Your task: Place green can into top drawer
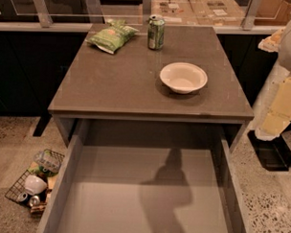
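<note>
The green can (156, 32) stands upright at the back of the grey table top, right of centre, with a silver top and pale label markings. The top drawer (147, 195) is pulled out wide open below the table's front edge; its flat grey bottom is bare, with a dark shadow on it. My gripper (273, 124) hangs at the right edge of the view, beside the table's right front corner, on a white and pale yellow arm (289, 90). It is far from the can and holds nothing that I can see.
A crinkled green chip bag (111, 36) lies left of the can. A white bowl (183, 77) sits near the table's front right. A dark wire basket (34, 179) with small cans and a white cup lies on the floor at the left. Cardboard boxes (197, 9) are behind the table.
</note>
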### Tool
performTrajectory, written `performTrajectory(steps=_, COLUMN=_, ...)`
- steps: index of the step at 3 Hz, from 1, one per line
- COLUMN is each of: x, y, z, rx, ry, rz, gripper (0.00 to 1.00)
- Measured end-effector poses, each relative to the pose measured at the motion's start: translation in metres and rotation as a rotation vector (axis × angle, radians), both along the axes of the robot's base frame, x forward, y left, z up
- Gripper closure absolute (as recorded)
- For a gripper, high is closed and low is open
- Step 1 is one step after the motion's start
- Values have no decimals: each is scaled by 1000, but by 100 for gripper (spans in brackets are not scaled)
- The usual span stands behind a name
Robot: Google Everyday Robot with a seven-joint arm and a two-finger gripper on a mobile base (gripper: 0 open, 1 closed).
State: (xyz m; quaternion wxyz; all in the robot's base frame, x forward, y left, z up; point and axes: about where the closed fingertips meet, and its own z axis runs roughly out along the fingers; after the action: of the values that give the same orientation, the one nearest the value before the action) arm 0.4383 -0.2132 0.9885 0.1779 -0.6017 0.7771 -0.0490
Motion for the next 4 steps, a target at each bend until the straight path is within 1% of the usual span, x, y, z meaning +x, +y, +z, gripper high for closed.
performTrajectory(steps=1, x=0, y=0, z=0, rx=0, ry=0, rz=0, gripper=0)
performTrajectory(steps=2, x=2, y=-3, z=3, rx=8, ry=-13, rz=-22, gripper=0)
performTrajectory(steps=3, x=33, y=-24, z=9, rx=79, ry=-78, rz=-122, gripper=0)
performTrajectory(steps=4, x=92, y=-39, z=18, rx=203, ry=-195, rz=-190, gripper=0)
